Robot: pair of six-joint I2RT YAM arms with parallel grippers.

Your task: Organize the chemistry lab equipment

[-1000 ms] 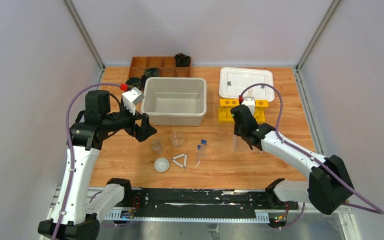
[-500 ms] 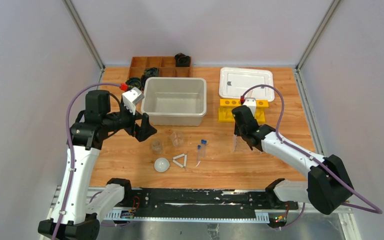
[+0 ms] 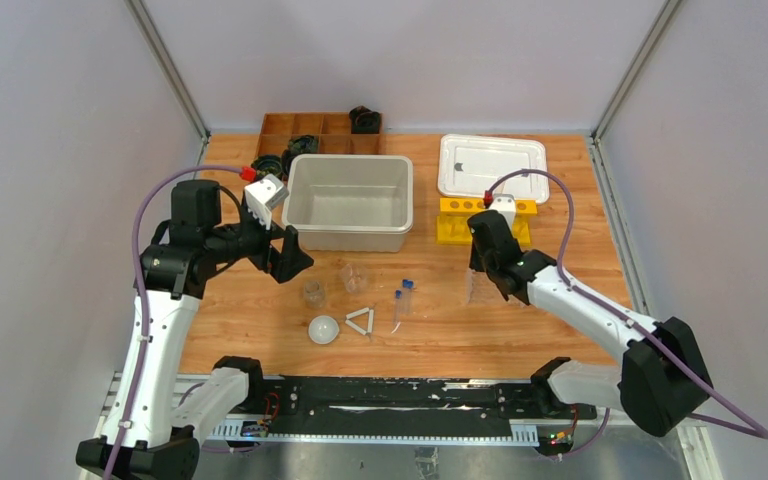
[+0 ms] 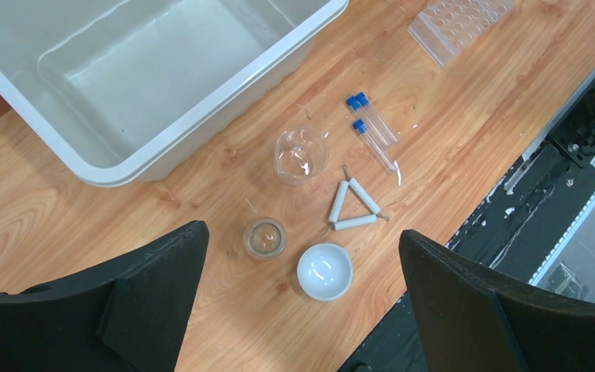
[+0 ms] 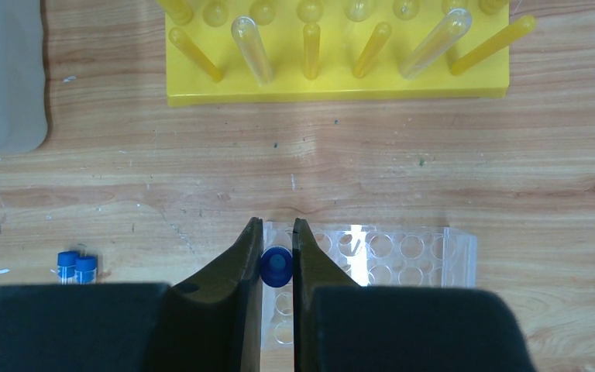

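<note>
Right wrist view, lower centre: right gripper [image 5: 276, 240] pinched on thin clear blue-capped tube [image 5: 276, 267] over clear plastic rack [image 5: 403, 256]; lower plumb into one hole; left gripper [image 4: 302, 302] wide, empty.

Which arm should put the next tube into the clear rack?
Right. The right gripper holds a blue-capped tube over the clear rack; the left gripper is open and empty, over the beakers.

Table [image 5: 356, 178] scuffed wood; bin [image 4: 147, 77] glossy plastic; yellow rack [image 5: 333, 85] smooth plastic; right pincer [image 5: 276, 225] matt black; blue-capped tube [image 5: 276, 266] plastic.
</note>
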